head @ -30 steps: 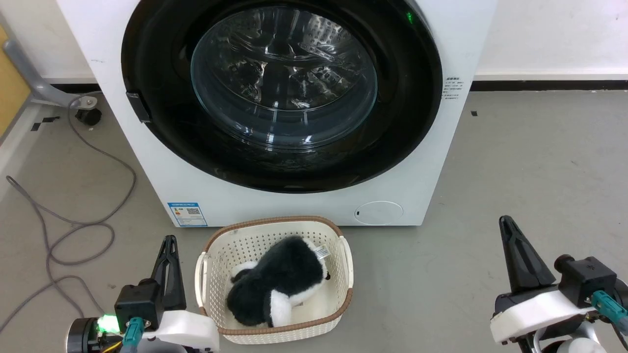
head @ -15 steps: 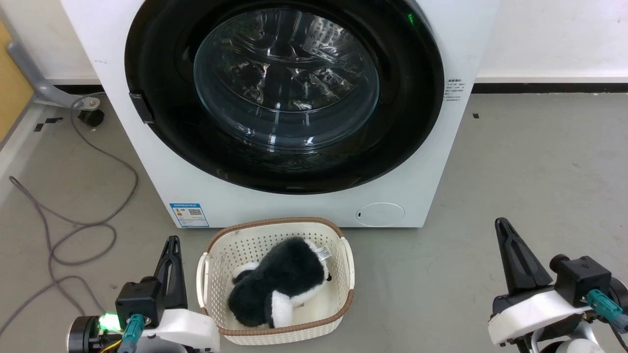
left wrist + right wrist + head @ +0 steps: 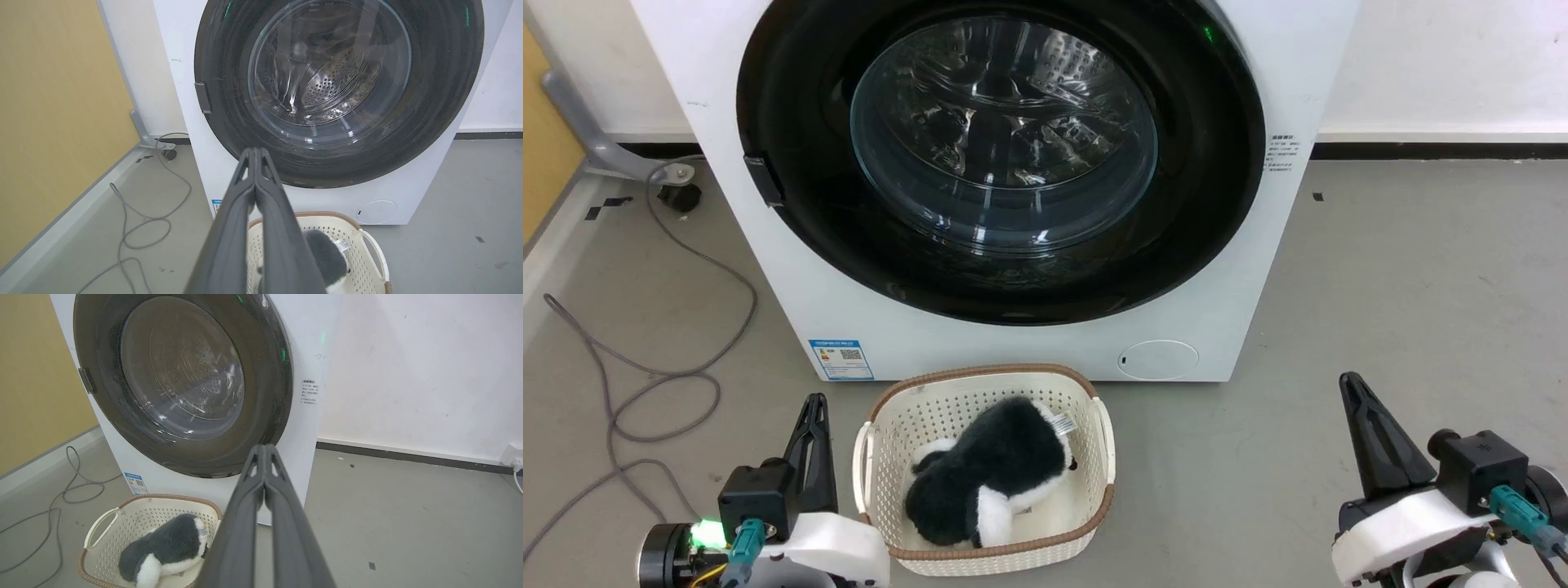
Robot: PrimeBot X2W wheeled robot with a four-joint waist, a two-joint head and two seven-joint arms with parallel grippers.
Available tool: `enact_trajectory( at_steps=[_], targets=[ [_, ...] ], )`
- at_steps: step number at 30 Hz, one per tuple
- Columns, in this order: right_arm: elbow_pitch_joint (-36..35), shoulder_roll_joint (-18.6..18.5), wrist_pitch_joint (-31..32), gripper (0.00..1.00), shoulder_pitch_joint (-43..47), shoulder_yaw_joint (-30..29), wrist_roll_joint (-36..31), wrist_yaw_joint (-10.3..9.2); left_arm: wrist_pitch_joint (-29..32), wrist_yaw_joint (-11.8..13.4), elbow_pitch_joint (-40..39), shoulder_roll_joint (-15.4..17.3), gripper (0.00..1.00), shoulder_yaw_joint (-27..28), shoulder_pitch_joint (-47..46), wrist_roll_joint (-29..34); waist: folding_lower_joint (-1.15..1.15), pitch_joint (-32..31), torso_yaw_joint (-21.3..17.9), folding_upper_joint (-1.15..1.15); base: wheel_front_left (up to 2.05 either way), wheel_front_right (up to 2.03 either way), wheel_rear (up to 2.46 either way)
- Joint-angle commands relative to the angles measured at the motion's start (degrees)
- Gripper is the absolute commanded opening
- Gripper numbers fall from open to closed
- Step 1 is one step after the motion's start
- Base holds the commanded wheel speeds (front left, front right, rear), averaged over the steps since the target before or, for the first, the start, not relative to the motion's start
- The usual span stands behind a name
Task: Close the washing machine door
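Black-framed washing machine door (image 3: 1005, 139) sits flush on the white machine (image 3: 1013, 351); I read left hand (image 3: 814, 402) and right hand (image 3: 1349, 382) clenched, empty.

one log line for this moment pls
washing machine door: looks shut | left claw: shut, empty, beside basket | right claw: shut, empty, clear of door

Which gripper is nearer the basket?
Left. The left gripper is close beside the basket, on its left; the right gripper is well off to its right.
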Motion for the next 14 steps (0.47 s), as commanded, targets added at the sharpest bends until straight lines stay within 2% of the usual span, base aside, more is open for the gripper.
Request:
enact_trajectory(
  at_steps=[1,14],
  targets=[
    [-0.41,0.17,0.18,0.0,0.81,0.14,0.01,-0.03,0.25,-0.33,-0.25,-0.17,0.0,0.12,-0.01,0.37,0.0,-0.01,0.02,0.0,0.0,0.0,0.0],
    [-1.28,0.2,1.71,0.0,1.33,0.59,-0.5,-0.04,1.77,-1.51,-0.6,-0.34,0.0,0.35,-0.01,0.55,0.0,-0.26,0.3,0.0,0.0,0.0,0.0]
  ],
)
